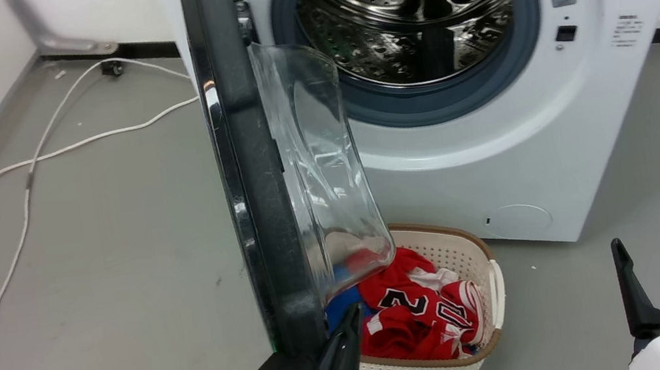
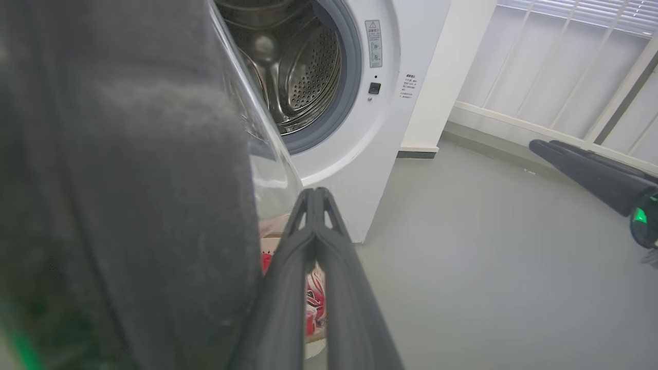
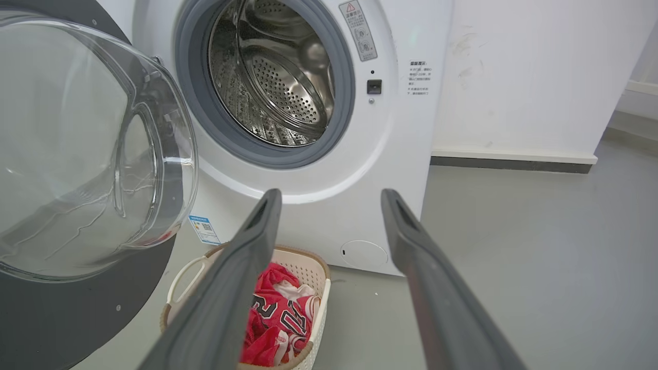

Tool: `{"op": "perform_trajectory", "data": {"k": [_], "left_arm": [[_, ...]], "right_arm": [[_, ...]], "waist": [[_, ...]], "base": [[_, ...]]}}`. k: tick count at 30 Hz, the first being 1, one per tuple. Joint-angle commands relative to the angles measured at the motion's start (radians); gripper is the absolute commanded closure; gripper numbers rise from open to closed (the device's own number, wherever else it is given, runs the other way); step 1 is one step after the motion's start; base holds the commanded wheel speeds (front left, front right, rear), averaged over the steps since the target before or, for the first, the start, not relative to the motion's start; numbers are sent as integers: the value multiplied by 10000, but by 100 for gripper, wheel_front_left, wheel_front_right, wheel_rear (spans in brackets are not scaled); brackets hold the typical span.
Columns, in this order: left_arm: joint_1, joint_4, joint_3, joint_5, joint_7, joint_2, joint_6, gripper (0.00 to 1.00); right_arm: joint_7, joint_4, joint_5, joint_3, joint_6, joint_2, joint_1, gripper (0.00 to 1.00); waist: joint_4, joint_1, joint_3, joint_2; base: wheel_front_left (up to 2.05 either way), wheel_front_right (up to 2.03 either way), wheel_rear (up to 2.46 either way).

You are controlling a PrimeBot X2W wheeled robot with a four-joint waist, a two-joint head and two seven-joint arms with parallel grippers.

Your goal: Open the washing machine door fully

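Observation:
The white washing machine (image 1: pixel 500 171) stands with its steel drum (image 1: pixel 408 7) uncovered. Its black washing machine door (image 1: pixel 249 178) juts out edge-on toward me, roughly square to the front, and the clear glass bowl (image 1: pixel 320 166) bulges right. My left gripper (image 1: pixel 351 320) is shut with nothing in it, right beside the door's inner face at the lower rim. In the left wrist view the closed fingertips (image 2: pixel 314 194) point past the dark door (image 2: pixel 128 205). My right gripper (image 1: pixel 642 241) hangs open at the lower right, well away from the door (image 3: pixel 51 318).
A white laundry basket (image 1: pixel 496 278) with red clothes (image 1: pixel 422 309) sits on the floor under the door and in front of the machine. White cables (image 1: pixel 27 193) trail across the grey floor on the left. A wall runs along the far left.

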Motion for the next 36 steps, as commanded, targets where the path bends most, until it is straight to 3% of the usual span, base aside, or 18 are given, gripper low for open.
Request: {"op": "perform_trajectory", "data": {"k": [1, 9, 21, 36], "left_arm": [[77, -46, 188, 36, 16, 147, 127, 100], [432, -464, 911, -198, -77, 643, 659, 100], [43, 35, 2931, -1021, -278, 2024, 737, 100], [-1238, 2504, 4804, -2019, -438, 3375, 59, 100]], "right_arm": [[-22, -30, -85, -22, -2, 27, -153, 0], [39, -150, -35, -117, -2, 27, -122, 0], [115, -381, -157, -37, -2, 25, -203, 0], [274, -531, -225, -61, -2, 26, -147, 0]], "waist": [[251, 0, 2, 0], [1057, 0, 56, 0], [1215, 0, 49, 0], [616, 0, 177, 0]], "base": [[0, 0, 0], [0, 0, 0], [0, 0, 0], [0, 0, 0]]}}
